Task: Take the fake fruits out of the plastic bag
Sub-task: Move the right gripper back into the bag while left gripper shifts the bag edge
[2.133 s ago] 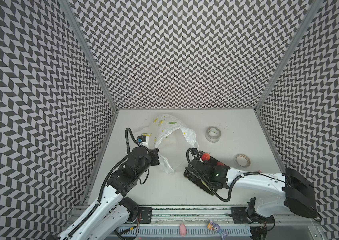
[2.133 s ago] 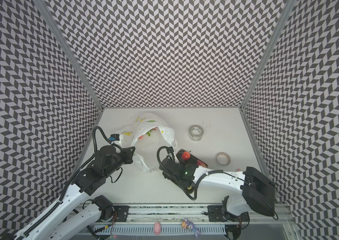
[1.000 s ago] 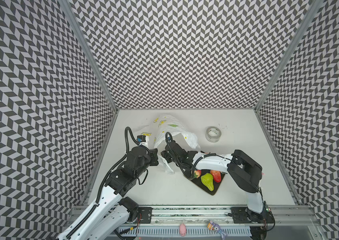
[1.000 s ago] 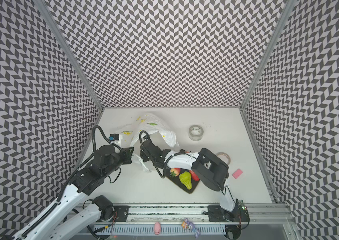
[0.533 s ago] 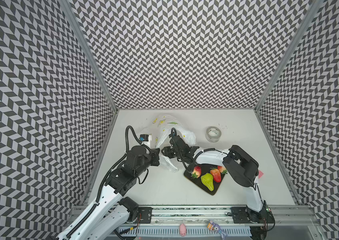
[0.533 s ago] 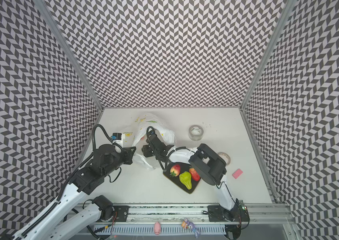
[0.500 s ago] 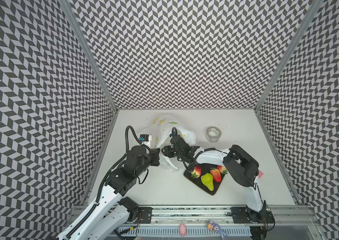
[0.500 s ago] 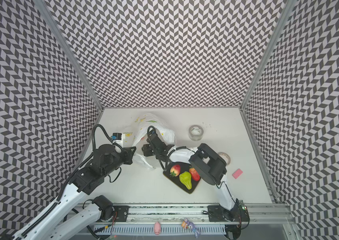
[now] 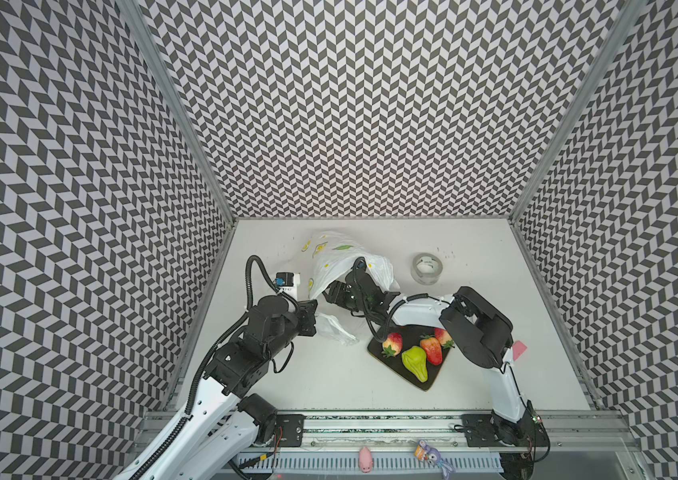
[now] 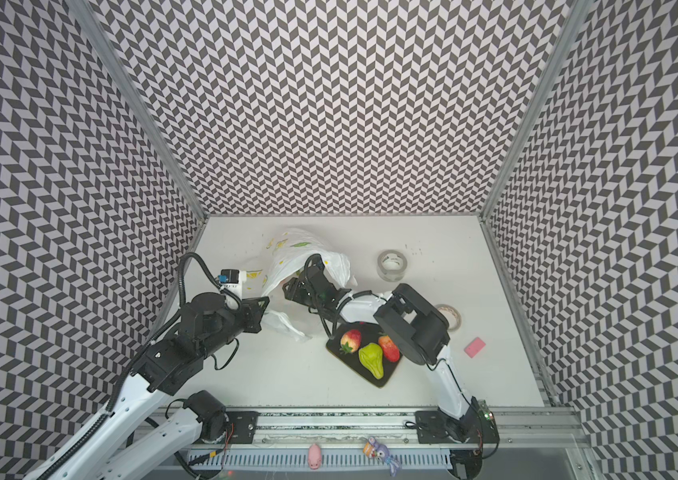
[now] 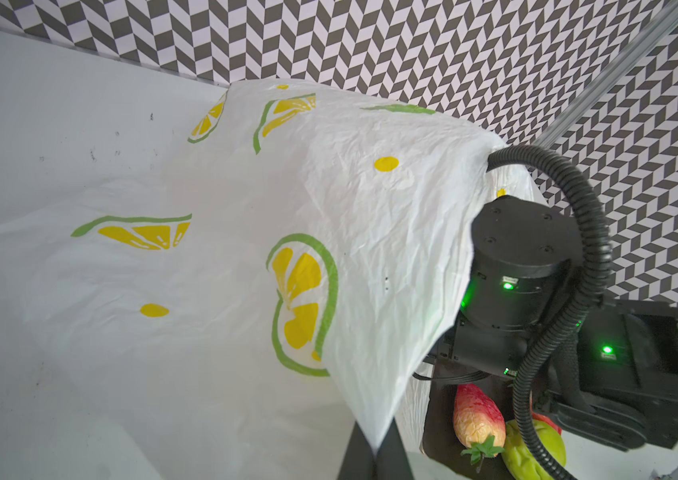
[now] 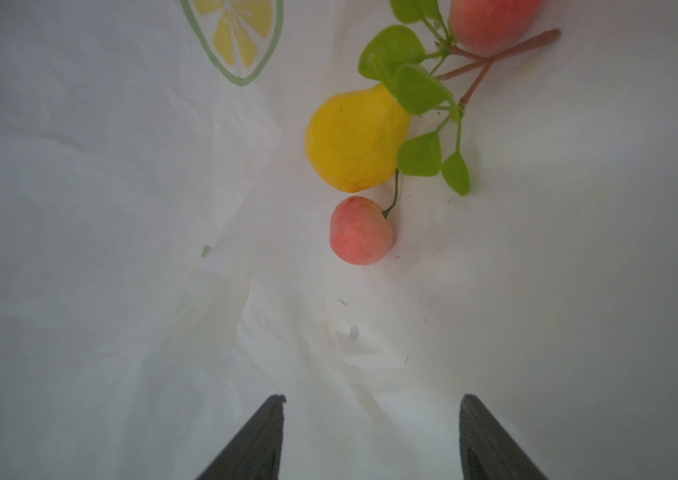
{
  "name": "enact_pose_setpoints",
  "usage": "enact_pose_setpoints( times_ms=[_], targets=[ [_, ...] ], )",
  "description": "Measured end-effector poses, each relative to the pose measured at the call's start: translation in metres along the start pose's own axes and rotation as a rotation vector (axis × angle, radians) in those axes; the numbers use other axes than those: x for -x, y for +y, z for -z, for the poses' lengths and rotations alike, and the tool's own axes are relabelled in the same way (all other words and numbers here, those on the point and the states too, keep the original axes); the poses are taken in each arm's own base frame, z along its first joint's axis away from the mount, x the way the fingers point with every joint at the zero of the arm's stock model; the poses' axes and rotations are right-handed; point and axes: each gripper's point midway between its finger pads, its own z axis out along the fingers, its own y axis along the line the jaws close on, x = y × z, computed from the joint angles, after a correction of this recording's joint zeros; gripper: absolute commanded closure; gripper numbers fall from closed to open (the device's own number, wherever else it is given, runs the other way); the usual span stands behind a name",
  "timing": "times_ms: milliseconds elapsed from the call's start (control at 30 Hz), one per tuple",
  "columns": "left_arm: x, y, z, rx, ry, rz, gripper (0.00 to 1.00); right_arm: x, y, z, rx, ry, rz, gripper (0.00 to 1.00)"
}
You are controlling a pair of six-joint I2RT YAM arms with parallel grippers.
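Chevron-patterned walls are boxing in a white counter [image 9: 308, 386], and the plastic bag [image 9: 343, 259] is lying toward its far edge, left of the middle. Your left gripper [image 11: 374, 451] is clenched on a fold of the bag's rim, lifting the mouth into a tent. Your right gripper [image 12: 372, 401] is reaching inside with its jaws spread and nothing between them. Ahead of it, the yellow pear [image 12: 353, 141] is lying against a leafy sprig [image 12: 416, 89] that carries small pink-red round fruits [image 12: 361, 230], the nearest just in front of the pear. Strawberries [image 9: 392, 344] and a green pear [image 9: 415, 363] are already sitting on the black tray [image 9: 432, 376] near the front edge.

Hold the left lift steady so the film is not sagging onto your wrist. Straddle the nearest round fruit and close on its body, not its thin stem. Skim low without gathering plastic. The sprig probably links the round fruits, so expect them to come out together and nudge the pear.

You are seeing no readable writing: the bag carries only green-rimmed lemon slices and yellow dots, and the tape roll [image 9: 426, 269] shows no legible lettering.
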Motion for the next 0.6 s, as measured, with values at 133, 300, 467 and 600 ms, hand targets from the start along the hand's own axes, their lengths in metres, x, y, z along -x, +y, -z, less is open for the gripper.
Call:
enact_pose_setpoints(
  times_ms=[133, 300, 467, 600],
  targets=[
    [-0.005, 0.007, 0.0, 0.037, 0.015, 0.017, 0.53, -0.005, -0.005, -0.001, 0.003, 0.013, 0.001, 0.31],
    [-0.003, 0.017, 0.005, 0.087, -0.002, 0.061, 0.2, -0.014, -0.026, 0.007, -0.034, 0.019, 0.027, 0.28],
    [0.019, 0.024, 0.017, 0.154, -0.066, 0.099, 0.07, -0.012, -0.029, 0.019, -0.038, -0.001, 0.022, 0.29],
    [0.06, 0.03, 0.021, 0.226, -0.13, 0.124, 0.02, -0.014, -0.031, 0.02, -0.028, -0.006, -0.007, 0.3]
  ],
)
